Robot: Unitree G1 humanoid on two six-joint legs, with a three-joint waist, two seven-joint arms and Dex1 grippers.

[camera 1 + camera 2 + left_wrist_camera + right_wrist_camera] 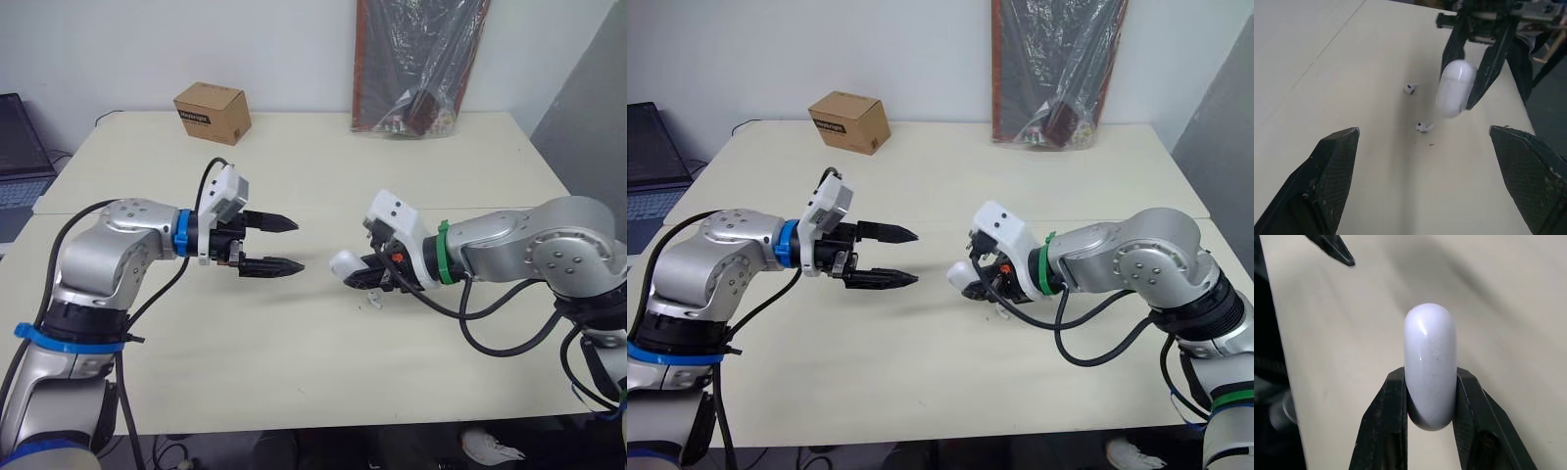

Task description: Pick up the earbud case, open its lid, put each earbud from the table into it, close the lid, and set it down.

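Table (294,372): wide bare room near and left, side edges crossed by the arms.
Left gripper (300,245): fingers spread wide, off surface, pointing right.
Right gripper (1430,377): pinching earbud case (1430,347) above table centre, apart from left fingertips.
One earbud (1410,88) and second earbud (1424,127): lying on table near case.

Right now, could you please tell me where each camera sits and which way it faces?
Left eye view: on the head, facing forward and down at the table; left gripper and right gripper show.
Right eye view: beside it, same scene.
Left wrist view: along its own open fingers, toward the earbud case and two earbuds.
Right wrist view: along its own fingers, shut on the earbud case.
Both wrist views share the earbud case.
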